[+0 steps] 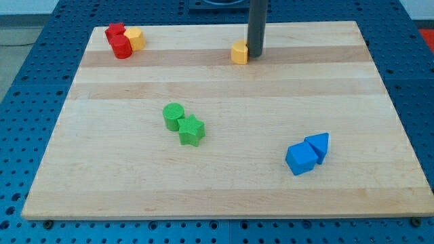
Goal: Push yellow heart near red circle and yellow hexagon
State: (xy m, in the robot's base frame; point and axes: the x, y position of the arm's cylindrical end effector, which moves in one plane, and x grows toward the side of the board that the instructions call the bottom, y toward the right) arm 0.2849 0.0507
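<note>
— Starting at the view's bottom, what do you see?

— You have a blue cube [301,160] touching a blue triangular block [319,144] at lower right. Mid-board, a green cylinder [173,116] touches a green star [192,130].

— And your yellow heart?

— Your yellow heart [239,51] sits near the top edge of the wooden board [102,190]. My tip [256,52], a bare rod with nothing to open or close, touches its right side.

— The targets?

— Top left, well apart from it: the red circle [122,47], the yellow hexagon [135,38], and another red block [114,32], all clustered together.

Dark rod upright, entering from 12 o'clock edge of view; my tip [256,54] down on the surface, top centre.
</note>
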